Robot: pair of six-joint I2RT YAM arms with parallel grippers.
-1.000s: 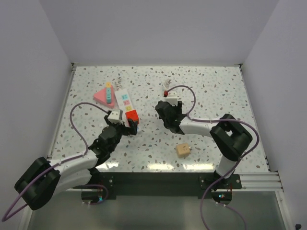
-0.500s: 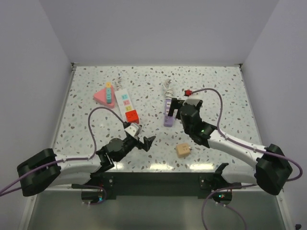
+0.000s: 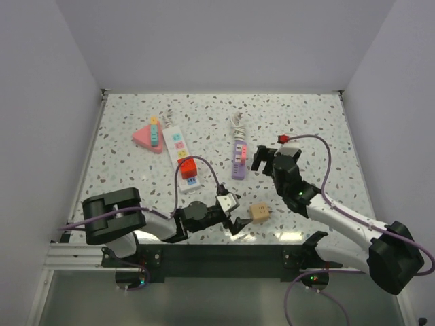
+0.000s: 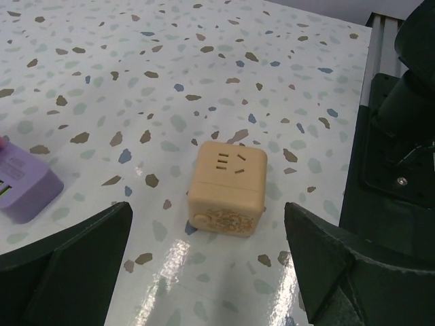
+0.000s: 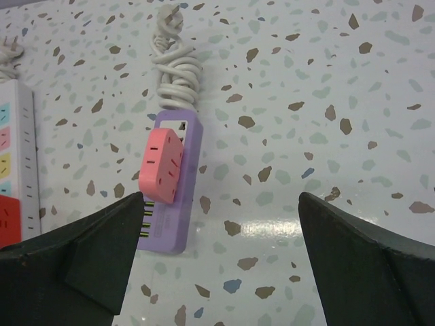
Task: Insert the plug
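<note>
White link covers and black joint housings on left arm and right arm. Purple cable looped along each. Tool fingers black, matte, wedge-shaped.

1. The left gripper has its fingers spread wide, with bare table running from them to the cube.
2. Table lies open around the cube, though a black base stands near one side.
3. The right gripper, also spread, faces the purple strip. A pink adapter tops the strip, and a coiled cord lies beyond it.
4. The table right of the strip is bare.
5. A white strip and a triangle crowd the far left.
</note>
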